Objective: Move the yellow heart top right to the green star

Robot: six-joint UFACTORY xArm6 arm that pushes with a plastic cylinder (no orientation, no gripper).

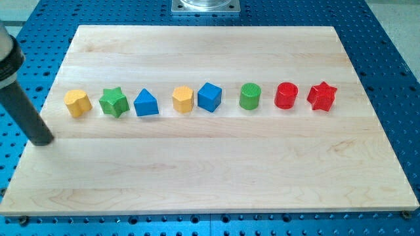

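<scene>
The yellow heart [77,103] lies at the left end of a row of blocks on the wooden board [210,170]. The green star [113,101] sits just to its right, a small gap between them. My tip [42,141] rests near the board's left edge, below and to the left of the yellow heart, apart from it. The dark rod rises from the tip toward the view's top left.
The row continues to the right: a blue triangle-like block [146,103], a yellow hexagon [183,99], a blue cube [209,97], a green cylinder [250,96], a red cylinder [286,96], a red star [321,96]. A metal mount [205,6] sits at the top.
</scene>
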